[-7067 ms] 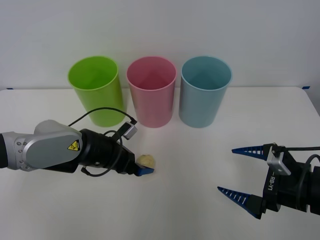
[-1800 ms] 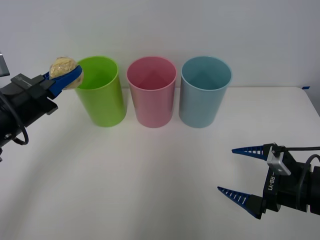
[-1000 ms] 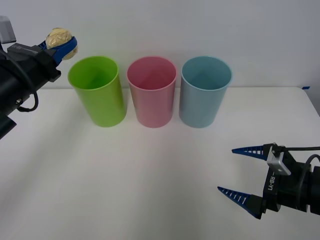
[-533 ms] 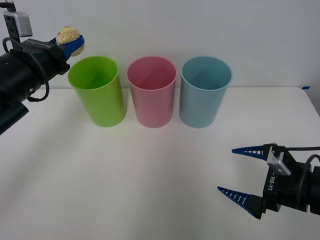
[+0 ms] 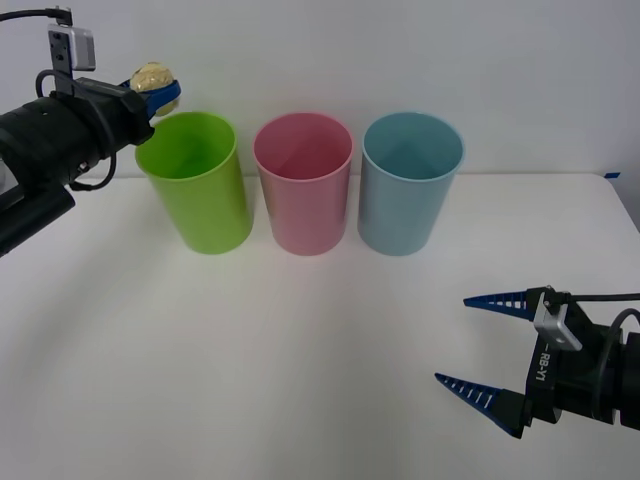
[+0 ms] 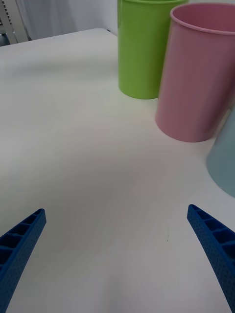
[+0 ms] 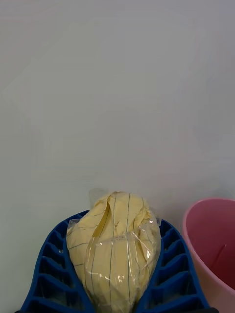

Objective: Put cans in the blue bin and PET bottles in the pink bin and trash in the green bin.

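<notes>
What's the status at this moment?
Left tool shut on crumpled yellow-beige paper trash ball, raised beside the lime-green plastic bin's rim. Right tool open, parked low near the table's right. Nothing in the way.

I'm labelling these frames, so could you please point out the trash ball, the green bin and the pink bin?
trash ball (image 5: 151, 75), front view, its rounded top above the left gripper's jaws.
green bin (image 5: 205, 210), front view, middle of its outer wall.
pink bin (image 5: 305, 205), front view, middle of its outer wall.

White table (image 5: 300, 340), three tall bins standing upright in a row near its far edge (green bin (image 5: 195, 185), pink bin (image 5: 303, 185), blue bin (image 5: 408, 185)), close together
</notes>
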You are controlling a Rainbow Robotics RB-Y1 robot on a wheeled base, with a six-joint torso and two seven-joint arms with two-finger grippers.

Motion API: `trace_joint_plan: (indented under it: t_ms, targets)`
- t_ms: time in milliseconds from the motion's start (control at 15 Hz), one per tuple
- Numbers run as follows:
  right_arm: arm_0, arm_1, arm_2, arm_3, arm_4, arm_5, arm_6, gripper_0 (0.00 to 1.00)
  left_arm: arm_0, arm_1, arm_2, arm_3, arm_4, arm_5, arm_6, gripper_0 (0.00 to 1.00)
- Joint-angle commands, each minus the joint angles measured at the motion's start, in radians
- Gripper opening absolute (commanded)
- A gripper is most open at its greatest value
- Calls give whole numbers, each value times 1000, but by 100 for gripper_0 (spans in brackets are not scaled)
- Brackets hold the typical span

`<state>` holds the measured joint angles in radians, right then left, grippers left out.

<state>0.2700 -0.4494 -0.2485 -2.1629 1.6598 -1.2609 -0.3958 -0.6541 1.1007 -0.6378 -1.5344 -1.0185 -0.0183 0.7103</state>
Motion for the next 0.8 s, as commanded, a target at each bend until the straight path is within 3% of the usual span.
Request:
trace_joint_plan:
  t_ms: [67,533,800]
  targets:
    - [0,0,0,0,0,0,0,100,-27,18,-51,20,0,0,8,0]
    - [0,0,0,0,0,0,0,100,-111,34,-195,82,17,-2,40,0]
    - [0,0,0,0,0,0,0,100,-128,34,-218,97,23,-34,55,0]
